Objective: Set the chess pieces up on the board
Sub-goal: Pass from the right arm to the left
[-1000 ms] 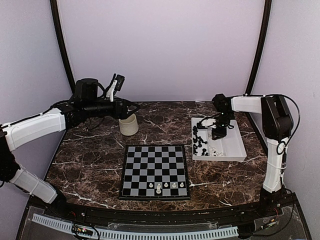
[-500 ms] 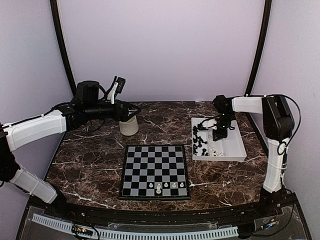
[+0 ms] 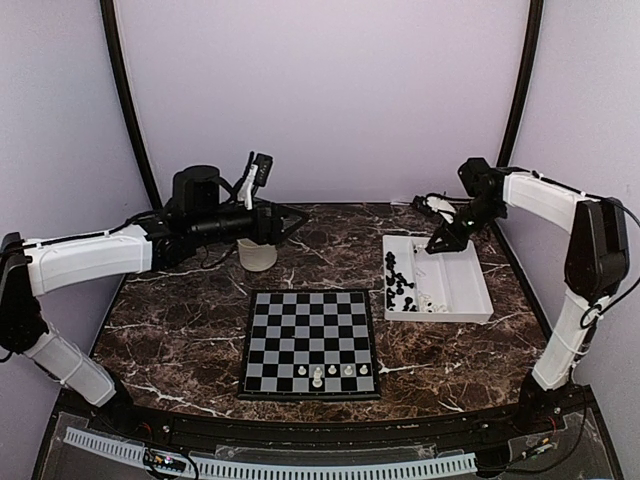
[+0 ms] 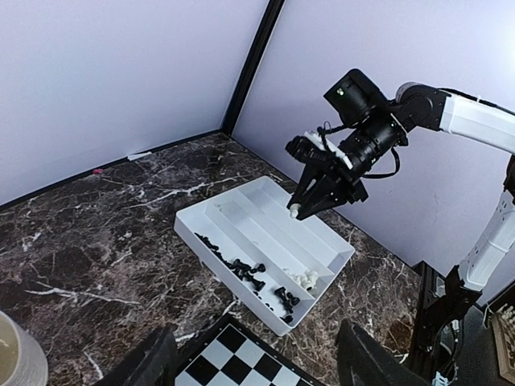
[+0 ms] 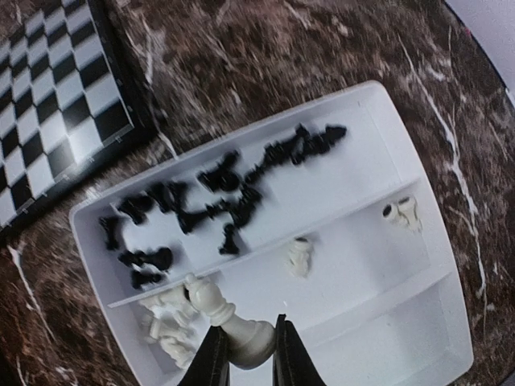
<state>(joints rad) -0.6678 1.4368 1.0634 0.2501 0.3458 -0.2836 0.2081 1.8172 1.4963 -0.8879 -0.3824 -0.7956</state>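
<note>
The board lies at the table's middle front, with several white chess pieces on its nearest rows. To its right a white tray holds black pieces and white pieces. My right gripper hangs above the tray's far end, shut on a white piece. My left gripper is open and empty, raised over the table's back left.
A cream cup stands behind the board's far left corner, just under my left gripper. Dark marble table surrounds the board. Curved black posts rise at the back corners against the pale walls.
My right gripper closed on a white piece in the tray and rose with it toward the back. My left arm stretched to the right, over the cup.
</note>
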